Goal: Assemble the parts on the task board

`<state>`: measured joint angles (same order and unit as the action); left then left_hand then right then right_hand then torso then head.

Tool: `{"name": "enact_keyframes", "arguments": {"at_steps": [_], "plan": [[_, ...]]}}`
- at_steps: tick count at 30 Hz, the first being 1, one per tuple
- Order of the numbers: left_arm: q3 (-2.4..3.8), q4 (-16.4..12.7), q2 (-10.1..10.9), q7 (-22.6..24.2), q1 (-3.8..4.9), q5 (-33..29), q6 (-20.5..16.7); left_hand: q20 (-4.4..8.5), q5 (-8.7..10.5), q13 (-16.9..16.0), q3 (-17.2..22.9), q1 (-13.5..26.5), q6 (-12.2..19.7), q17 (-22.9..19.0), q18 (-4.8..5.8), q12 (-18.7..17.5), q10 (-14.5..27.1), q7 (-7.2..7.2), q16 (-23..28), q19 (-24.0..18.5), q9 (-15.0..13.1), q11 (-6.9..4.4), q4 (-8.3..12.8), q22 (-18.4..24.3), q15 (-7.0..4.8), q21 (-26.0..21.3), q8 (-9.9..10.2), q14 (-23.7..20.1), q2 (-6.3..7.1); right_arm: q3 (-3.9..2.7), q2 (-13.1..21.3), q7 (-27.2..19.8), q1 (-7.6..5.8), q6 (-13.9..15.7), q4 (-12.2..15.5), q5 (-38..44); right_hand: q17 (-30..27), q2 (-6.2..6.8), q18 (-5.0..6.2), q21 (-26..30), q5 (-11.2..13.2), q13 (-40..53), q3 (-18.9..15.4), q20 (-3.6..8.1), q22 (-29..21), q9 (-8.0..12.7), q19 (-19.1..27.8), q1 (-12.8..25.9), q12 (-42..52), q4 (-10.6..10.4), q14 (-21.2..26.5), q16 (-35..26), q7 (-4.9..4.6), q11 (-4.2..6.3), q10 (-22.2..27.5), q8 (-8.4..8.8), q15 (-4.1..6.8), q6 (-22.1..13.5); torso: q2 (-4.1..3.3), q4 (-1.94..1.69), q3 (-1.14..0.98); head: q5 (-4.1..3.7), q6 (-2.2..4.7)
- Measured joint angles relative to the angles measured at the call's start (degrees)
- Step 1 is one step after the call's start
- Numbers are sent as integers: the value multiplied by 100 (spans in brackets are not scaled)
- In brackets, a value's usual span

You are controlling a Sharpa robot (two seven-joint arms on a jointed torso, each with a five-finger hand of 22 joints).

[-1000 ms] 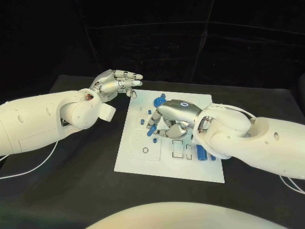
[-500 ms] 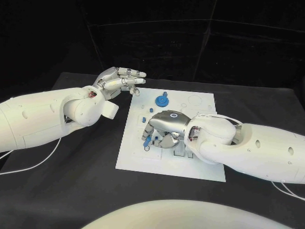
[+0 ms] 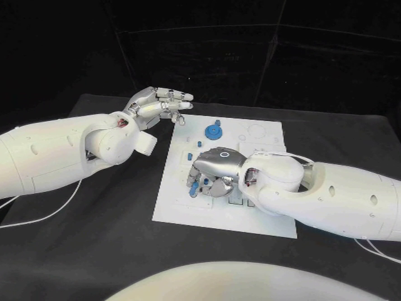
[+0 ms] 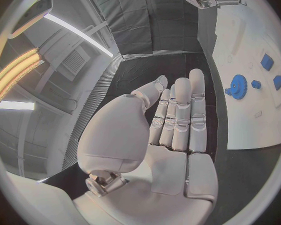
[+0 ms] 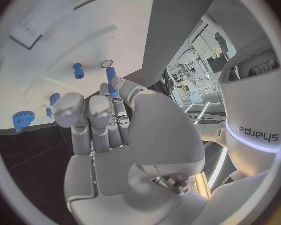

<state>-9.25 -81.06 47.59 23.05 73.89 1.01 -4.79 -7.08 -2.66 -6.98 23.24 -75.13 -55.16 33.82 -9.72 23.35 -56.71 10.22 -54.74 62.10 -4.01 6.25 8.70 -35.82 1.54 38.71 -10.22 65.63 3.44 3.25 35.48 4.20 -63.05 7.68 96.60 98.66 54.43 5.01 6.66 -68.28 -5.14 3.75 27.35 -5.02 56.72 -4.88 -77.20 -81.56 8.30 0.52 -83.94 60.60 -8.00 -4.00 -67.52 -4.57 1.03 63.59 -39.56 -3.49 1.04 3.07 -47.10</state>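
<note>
Black table (image 3: 92, 244), task board (image 3: 178, 210), right hand (image 3: 217, 169) over blue parts (image 3: 214, 132).

A white task board (image 3: 178, 207) is lying on a black table (image 3: 83, 251), carrying small blue parts, among them a bright blue gear (image 3: 214, 132) and a blue peg (image 5: 78, 70). Two silver hands, left (image 3: 157, 106) and right (image 3: 216, 170), are gleaming on white arms (image 3: 345, 197).

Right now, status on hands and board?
Left hand open, off the task board's far corner. Right hand over board, pinching a blue peg. Blue gear seated beyond. Nothing blocking.
</note>
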Motion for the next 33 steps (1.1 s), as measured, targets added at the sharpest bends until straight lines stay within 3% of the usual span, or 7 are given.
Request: {"name": "enact_keyframes", "arguments": {"at_steps": [16,33], "plan": [[0,2,-4,-3,0,0,7,0,0,1,0,0,0,-8,0,0,0,0,0,0,0,0,0,6,0,0,0,0,0,45,-39,57,1,-190,-19,193,13,20,0,-22,0,0,-2,0,-1,-8,0,26,0,-1,0,28,3,-2,-2,29,0,-6,0,0,2,11,-42],[0,11,-8,-6,0,0,15,0,0,1,0,0,0,-7,0,0,0,0,0,0,0,0,0,5,0,0,0,0,0,65,-52,174,8,-199,-12,440,21,4,0,-22,-22,0,-2,0,7,-13,0,53,0,-1,0,28,-19,-2,-2,14,0,-1,0,0,0,7,-34]]}}
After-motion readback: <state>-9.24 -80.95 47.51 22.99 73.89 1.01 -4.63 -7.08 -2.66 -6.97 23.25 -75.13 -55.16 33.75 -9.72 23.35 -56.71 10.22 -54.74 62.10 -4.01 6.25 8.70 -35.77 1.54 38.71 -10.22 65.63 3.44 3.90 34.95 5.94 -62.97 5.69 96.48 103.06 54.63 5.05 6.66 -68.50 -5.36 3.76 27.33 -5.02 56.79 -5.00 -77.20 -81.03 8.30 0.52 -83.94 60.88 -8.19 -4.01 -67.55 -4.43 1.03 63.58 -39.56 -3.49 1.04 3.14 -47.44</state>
